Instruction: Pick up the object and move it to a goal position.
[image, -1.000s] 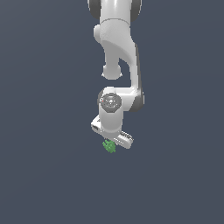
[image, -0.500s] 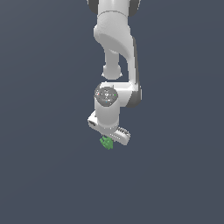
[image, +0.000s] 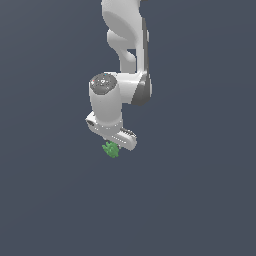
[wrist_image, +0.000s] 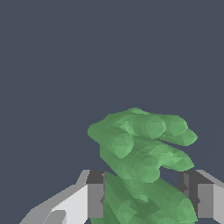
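Note:
The object (image: 110, 149) is a small bright green lumpy thing with ridged edges. It hangs just under the white hand of my arm in the exterior view. In the wrist view the object (wrist_image: 142, 153) fills the space between my two fingers (wrist_image: 94, 200) and sticks out past them. My gripper (wrist_image: 146, 199) is shut on the object, with a grey pad against each side. In the exterior view the gripper (image: 113, 145) points down and its fingertips are mostly hidden by the hand.
A plain dark grey ground (image: 200, 200) surrounds the arm in both views. The white arm (image: 125, 50) rises out of the top of the exterior view.
The arm and hand have moved up and a little toward the exterior view's left, carrying the green object with them. The grip has not changed.

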